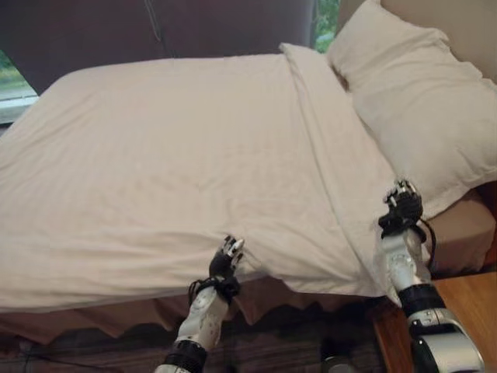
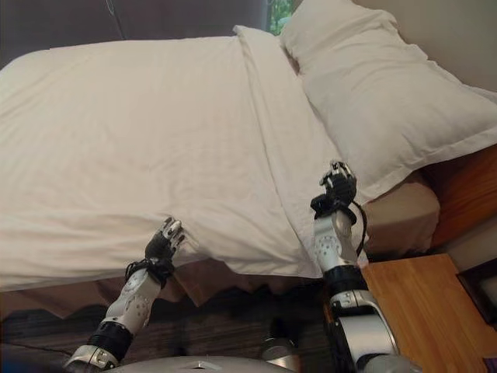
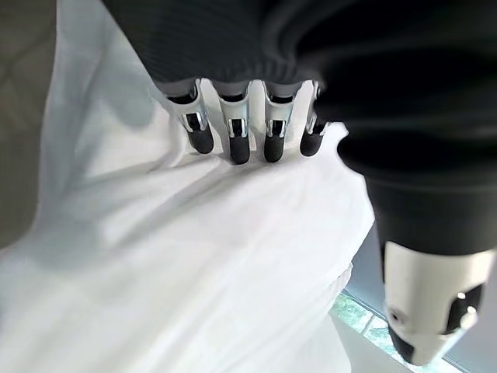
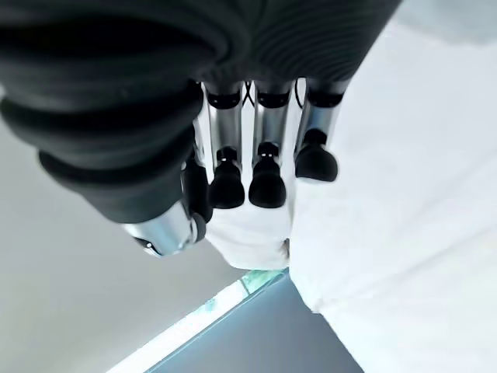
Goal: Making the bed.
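Two hands meet the white cotton duvet (image 1: 178, 163) at its near edge: the left hand (image 1: 227, 260) with fingers spread on the cloth, the right hand (image 1: 401, 207) curled beside the folded band. Beyond lies a white pillow (image 1: 419, 101). Smoothing seems underway; next, tug the edge straight.

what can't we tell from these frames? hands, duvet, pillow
- Left hand at the duvet near edge: eye views too small, and in the wrist view the fingertips meet the cloth, so whether it pinches any is unclear.
- Right hand: curled fingers block the view of any fabric between them and the thumb.
- Pillow: cut off by the right edge in the left eye view.
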### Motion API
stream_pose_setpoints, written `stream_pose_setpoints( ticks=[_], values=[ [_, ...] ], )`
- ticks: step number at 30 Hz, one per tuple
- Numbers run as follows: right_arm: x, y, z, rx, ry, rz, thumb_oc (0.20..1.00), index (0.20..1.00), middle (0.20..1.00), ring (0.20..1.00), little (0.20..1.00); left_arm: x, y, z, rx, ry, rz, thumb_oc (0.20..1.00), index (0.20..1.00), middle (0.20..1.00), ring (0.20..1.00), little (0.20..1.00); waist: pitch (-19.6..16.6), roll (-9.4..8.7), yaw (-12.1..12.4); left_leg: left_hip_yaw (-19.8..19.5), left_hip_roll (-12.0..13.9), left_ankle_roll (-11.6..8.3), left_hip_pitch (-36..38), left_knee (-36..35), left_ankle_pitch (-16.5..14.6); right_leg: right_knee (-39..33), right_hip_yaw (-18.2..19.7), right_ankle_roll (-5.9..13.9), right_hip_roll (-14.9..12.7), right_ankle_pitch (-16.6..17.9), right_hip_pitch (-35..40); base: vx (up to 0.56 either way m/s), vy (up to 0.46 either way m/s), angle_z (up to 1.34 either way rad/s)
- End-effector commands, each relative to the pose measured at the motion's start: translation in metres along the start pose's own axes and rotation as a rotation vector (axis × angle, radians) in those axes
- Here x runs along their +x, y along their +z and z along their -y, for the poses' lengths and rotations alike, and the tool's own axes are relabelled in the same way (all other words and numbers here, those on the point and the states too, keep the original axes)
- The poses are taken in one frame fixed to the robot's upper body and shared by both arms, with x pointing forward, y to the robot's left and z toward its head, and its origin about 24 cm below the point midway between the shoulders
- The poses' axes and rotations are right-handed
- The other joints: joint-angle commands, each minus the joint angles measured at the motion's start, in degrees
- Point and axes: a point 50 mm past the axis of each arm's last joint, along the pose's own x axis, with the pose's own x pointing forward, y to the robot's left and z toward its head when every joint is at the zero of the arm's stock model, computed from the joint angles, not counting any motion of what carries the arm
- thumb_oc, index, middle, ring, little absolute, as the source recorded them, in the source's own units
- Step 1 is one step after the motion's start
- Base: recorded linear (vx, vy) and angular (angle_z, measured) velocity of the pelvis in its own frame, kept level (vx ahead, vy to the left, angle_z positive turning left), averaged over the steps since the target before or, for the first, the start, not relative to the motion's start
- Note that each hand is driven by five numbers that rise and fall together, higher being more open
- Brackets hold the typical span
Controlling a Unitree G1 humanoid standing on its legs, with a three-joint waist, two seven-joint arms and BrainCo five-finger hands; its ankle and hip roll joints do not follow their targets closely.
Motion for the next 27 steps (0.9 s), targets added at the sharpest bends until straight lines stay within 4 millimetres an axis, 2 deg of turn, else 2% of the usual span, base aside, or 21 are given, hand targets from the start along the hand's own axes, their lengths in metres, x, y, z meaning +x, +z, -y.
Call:
stream_pose_setpoints(
  ticks=[1, 2, 3, 6, 7, 8, 9, 10, 12, 16, 19, 20, 21, 22, 23, 24, 26, 27],
  values=[
    [0.018, 0.022, -0.020, 0.020, 0.049, 0.067, 0.200, 0.200, 0.200, 0.200, 0.200, 0.017, 0.040, 0.014, -0.023, -0.081, 0.144, 1.000, 1.000, 1.000, 1.000, 1.000, 4.7, 1.17, 1.0, 2.1, 5.8, -6.70, 5.4, 0.8, -1.2, 0.9, 1.7, 1.89, -2.4, -1.4, -4.6, -0.14, -0.003, 0.02],
    [0.014, 0.006, -0.008, -0.021, 0.025, 0.004, 0.200, 0.200, 0.200, 0.200, 0.200, 0.017, 0.036, 0.013, -0.033, -0.075, 0.136, 1.000, 1.000, 1.000, 1.000, 1.000, 6.1, 2.33, 0.7, 2.5, 6.0, -6.88, 4.7, 0.8, -0.8, 0.9, 2.0, 1.92, -2.4, -1.2, -5.7, -0.08, 0.000, 0.00],
    [0.014, 0.006, -0.008, -0.022, 0.025, 0.003, 0.200, 0.200, 0.200, 0.200, 0.200, 0.017, 0.036, 0.012, -0.034, -0.075, 0.135, 1.000, 1.000, 1.000, 1.000, 1.000, 6.0, 2.41, 0.7, 2.5, 6.0, -6.90, 4.6, 0.8, -0.8, 0.9, 2.1, 1.90, -2.3, -1.2, -5.8, -0.11, -0.003, -0.04],
    [0.002, -0.027, 0.019, -0.060, -0.044, -0.130, 0.200, 0.200, 0.200, 0.200, 0.200, 0.015, 0.025, 0.008, -0.052, -0.058, 0.102, 1.000, 1.000, 1.000, 1.000, 1.000, 7.9, 3.70, 0.0, 3.4, 6.2, -7.09, 3.4, 0.8, -0.5, 0.9, 3.1, 2.16, -2.1, -0.5, -8.1, -0.13, 0.005, -0.07],
    [-0.008, -0.044, 0.038, -0.067, -0.105, -0.196, 0.200, 0.200, 0.200, 0.200, 0.200, 0.014, 0.020, 0.005, -0.075, -0.049, 0.090, 1.000, 1.000, 1.000, 1.000, 1.000, 9.4, 4.13, -0.7, 4.2, 6.3, -7.18, 2.6, 0.8, -0.5, 0.9, 3.5, 2.63, -2.0, -0.4, -9.5, -0.15, 0.015, -0.12],
    [-0.008, -0.044, 0.038, -0.067, -0.105, -0.196, 0.200, 0.200, 0.200, 0.200, 0.200, 0.014, 0.020, 0.005, -0.075, -0.049, 0.090, 1.000, 1.000, 1.000, 1.000, 1.000, 9.3, 4.13, -0.6, 4.2, 6.3, -7.18, 2.5, 0.8, -0.5, 0.9, 3.5, 2.62, -2.0, -0.3, -9.6, -0.15, 0.023, -0.25],
    [-0.018, -0.056, 0.051, -0.042, -0.149, -0.237, 0.200, 0.200, 0.200, 0.200, 0.200, 0.015, 0.021, 0.005, -0.097, -0.041, 0.098, 1.000, 1.000, 1.000, 1.000, 1.000, 10.0, 4.14, -1.4, 4.8, 6.5, -7.23, 1.9, 0.8, -0.5, 0.9, 4.1, 2.93, -1.7, 0.0, -11.0, -0.06, 0.010, -0.26],
    [-0.018, -0.056, 0.051, -0.042, -0.149, -0.237, 0.200, 0.200, 0.200, 0.200, 0.200, 0.015, 0.021, 0.005, -0.097, -0.041, 0.098, 1.000, 1.000, 1.000, 1.000, 1.000, 9.9, 4.13, -1.4, 4.9, 6.5, -7.23, 1.8, 0.8, -0.5, 0.9, 4.2, 2.92, -1.7, 0.1, -11.1, -0.08, 0.012, -0.25],
    [-0.034, -0.069, 0.074, -0.039, -0.212, -0.292, 0.200, 0.200, 0.200, 0.200, 0.200, 0.016, 0.023, 0.001, -0.109, -0.023, 0.104, 1.000, 1.000, 1.000, 1.000, 1.000, 10.5, 3.67, -2.2, 5.5, 6.7, -7.21, 1.8, 0.8, -0.3, 0.9, 4.9, 3.07, -1.3, 0.4, -11.9, -0.03, 0.019, -0.12],
    [-0.072, -0.081, 0.141, -0.158, -0.363, -0.418, 0.200, 0.200, 0.200, 0.200, 0.200, 0.011, 0.015, -0.015, -0.121, 0.025, 0.074, 1.000, 1.000, 1.000, 1.000, 1.000, 10.0, 2.35, -3.1, 6.5, 6.7, -7.04, 3.4, 0.8, -0.7, 1.0, 4.8, 3.03, -1.3, 0.7, -11.0, 0.04, 0.020, -0.08],
    [-0.092, -0.073, 0.179, -0.334, -0.413, -0.487, 0.200, 0.200, 0.200, 0.200, 0.200, 0.005, 0.009, -0.022, -0.102, 0.037, 0.049, 1.000, 1.000, 1.000, 1.000, 1.000, 9.0, 0.69, -3.8, 6.4, 6.4, -6.69, 4.7, 0.8, -1.2, 1.2, 4.4, 2.92, -1.5, 0.6, -9.7, 0.03, 0.004, 0.00],
    [-0.095, -0.071, 0.183, -0.397, -0.393, -0.502, 0.398, 0.398, 0.398, 0.398, 0.398, 0.004, 0.008, -0.022, -0.089, 0.031, 0.044, 1.000, 1.000, 1.000, 1.000, 1.000, 8.6, 0.10, -4.0, 6.4, 6.4, -6.57, 5.1, 0.8, -1.4, 1.2, 4.4, 2.89, -1.4, 0.7, -9.3, 0.03, -0.016, 0.00],
    [-0.099, -0.071, 0.185, -0.487, -0.354, -0.524, 1.000, 1.000, 1.000, 1.000, 1.000, 0.002, 0.005, -0.022, -0.072, 0.031, 0.032, 1.000, 1.000, 1.000, 1.000, 1.000, 8.1, -0.73, -4.1, 6.4, 6.3, -6.43, 5.7, 0.9, -1.6, 1.3, 4.3, 2.86, -1.4, 0.6, -8.7, 0.00, 0.000, 0.00],
    [-0.099, -0.071, 0.185, -0.488, -0.354, -0.524, 1.000, 1.000, 1.000, 1.000, 1.000, 0.002, 0.005, -0.022, -0.072, 0.031, 0.032, 1.000, 1.000, 1.000, 1.000, 1.000, 8.1, -0.73, -4.1, 6.4, 6.3, -6.43, 5.7, 0.9, -1.6, 1.3, 4.3, 2.86, -1.4, 0.6, -8.7, 0.00, 0.000, 0.00],
    [-0.100, -0.067, 0.180, -0.637, -0.246, -0.521, 1.000, 1.000, 1.000, 1.000, 1.000, -0.001, 0.002, -0.023, -0.042, 0.031, 0.027, 1.000, 1.000, 1.000, 1.000, 1.000, 7.4, -2.00, -4.3, 6.5, 6.3, -6.20, 6.4, 0.9, -1.9, 1.3, 4.1, 2.88, -1.4, 0.6, -7.9, 0.00, 0.000, 0.00],
    [-0.098, -0.064, 0.172, -0.714, -0.171, -0.504, 1.000, 1.000, 1.000, 1.000, 1.000, -0.002, 0.001, -0.022, 0.004, 0.023, 0.021, 1.000, 1.000, 1.000, 1.000, 1.000, 6.9, -2.86, -4.5, 6.5, 6.2, -6.07, 7.0, 0.9, -2.2, 1.4, 4.2, 2.93, -1.3, 0.5, -7.4, 0.06, 0.000, -0.04],
    [-0.093, -0.054, 0.140, -0.898, 0.074, -0.392, 1.000, 1.000, 1.000, 1.000, 1.000, -0.005, 0.009, -0.018, 0.183, -0.003, 0.059, 1.000, 1.000, 1.000, 1.000, 1.000, 5.1, -5.12, -4.6, 6.4, 5.9, -5.54, 8.9, 1.0, -3.1, 1.7, 4.5, 3.02, -1.4, 0.2, -5.7, 0.09, 0.011, 0.00],
    [-0.094, -0.050, 0.134, -0.930, 0.115, -0.361, 1.000, 1.000, 1.000, 1.000, 1.000, -0.006, 0.012, -0.017, 0.221, -0.005, 0.072, 1.000, 1.000, 1.000, 1.000, 1.000, 4.6, -5.54, -4.6, 6.4, 5.8, -5.42, 9.3, 1.0, -3.3, 1.8, 4.5, 3.05, -1.5, 0.2, -5.4, 0.08, 0.046, 0.00]
  ],
)
